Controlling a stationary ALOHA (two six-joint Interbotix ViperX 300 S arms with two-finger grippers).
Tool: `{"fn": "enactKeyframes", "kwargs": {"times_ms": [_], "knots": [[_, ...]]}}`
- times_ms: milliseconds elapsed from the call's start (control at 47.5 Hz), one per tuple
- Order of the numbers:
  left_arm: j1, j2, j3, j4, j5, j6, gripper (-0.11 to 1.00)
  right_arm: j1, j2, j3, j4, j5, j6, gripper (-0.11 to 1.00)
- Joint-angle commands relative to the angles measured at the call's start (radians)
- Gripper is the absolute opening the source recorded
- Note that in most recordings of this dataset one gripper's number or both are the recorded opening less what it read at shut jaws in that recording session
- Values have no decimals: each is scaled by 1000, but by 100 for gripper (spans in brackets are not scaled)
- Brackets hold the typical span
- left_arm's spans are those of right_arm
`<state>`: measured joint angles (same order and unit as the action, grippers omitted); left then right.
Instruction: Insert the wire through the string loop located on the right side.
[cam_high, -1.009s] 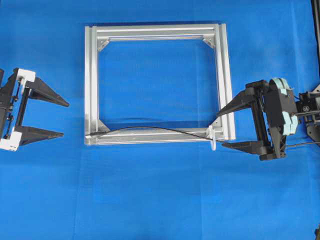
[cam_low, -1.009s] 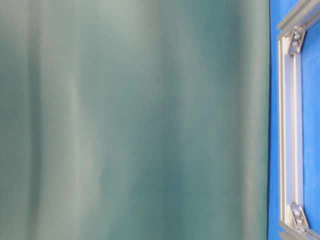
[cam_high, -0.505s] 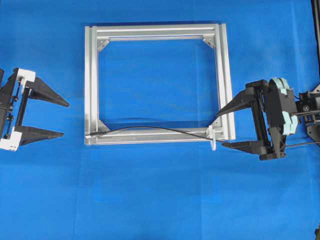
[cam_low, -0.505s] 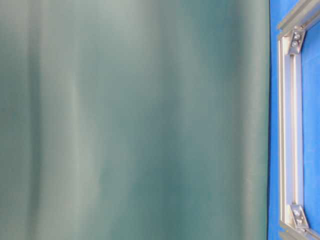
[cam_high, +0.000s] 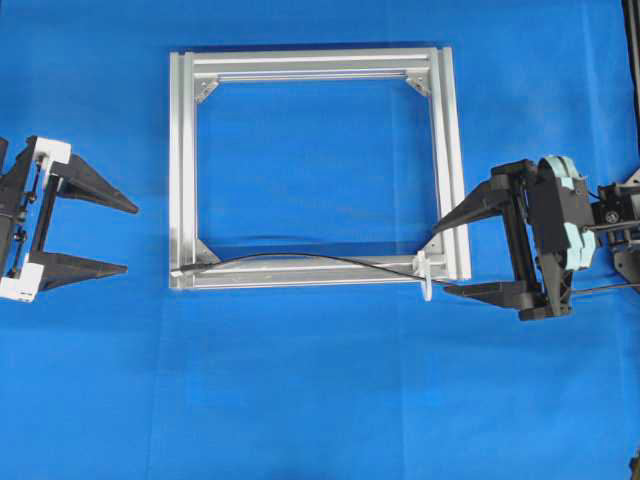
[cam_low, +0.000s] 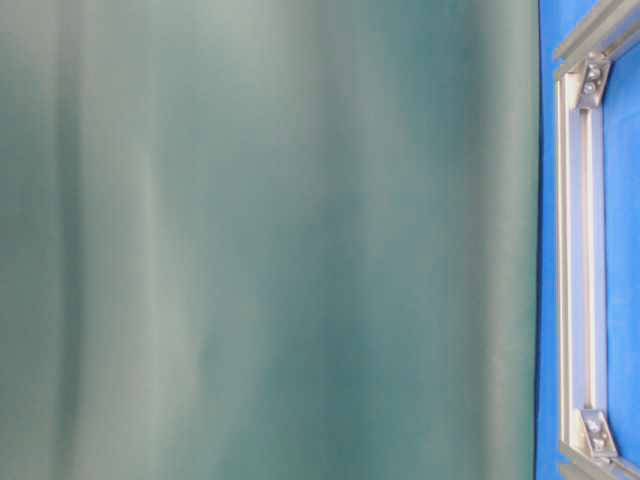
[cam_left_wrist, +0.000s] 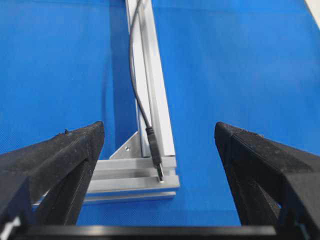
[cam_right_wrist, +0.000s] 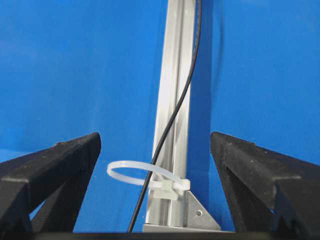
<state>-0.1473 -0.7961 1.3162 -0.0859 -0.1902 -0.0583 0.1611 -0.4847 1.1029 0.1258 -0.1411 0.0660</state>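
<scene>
The frame (cam_high: 315, 168) lies flat on the blue cloth (cam_high: 320, 400), and the wire (cam_high: 300, 259) runs along its near bar, plug tip (cam_left_wrist: 157, 159) resting on the corner toward my left side. At the other end of that bar stands the loop (cam_right_wrist: 142, 175), white, fixed to the bar by the right corner bracket (cam_right_wrist: 199, 214). In my right wrist view the wire already passes through the loop — so I judge the threading done, or very nearly.

My right claw (cam_high: 447, 258) is spread wide and holds nothing; its upper finger lies over the frame's right bar and the lower one sits just beside the loop. My left claw (cam_high: 130, 238) is equally wide, empty, well apart from the frame, looking straight at the plug.

The risks, as I judge them:
- The frame looks unclamped; a nudge from my right fingers could slide it and drag everything with it.
- The wire is loose and springy. If my right arm brushes it while backing away, it could slip back out of the loop.
- The loop is thin — a finger catching it could bend or flatten it.
- The plug only rests on the corner; a small tug could roll it off.
</scene>
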Motion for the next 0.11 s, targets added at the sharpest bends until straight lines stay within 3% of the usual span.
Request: {"fn": "enactKeyframes", "kwargs": {"times_ms": [0,84], "knots": [[2,6,-14,3,-6,2,87,-2,-6,-23,-2,-3,-2,92],[2,6,-14,3,-6,0,87,-3,-6,-23,-2,-3,-2,92]]}}
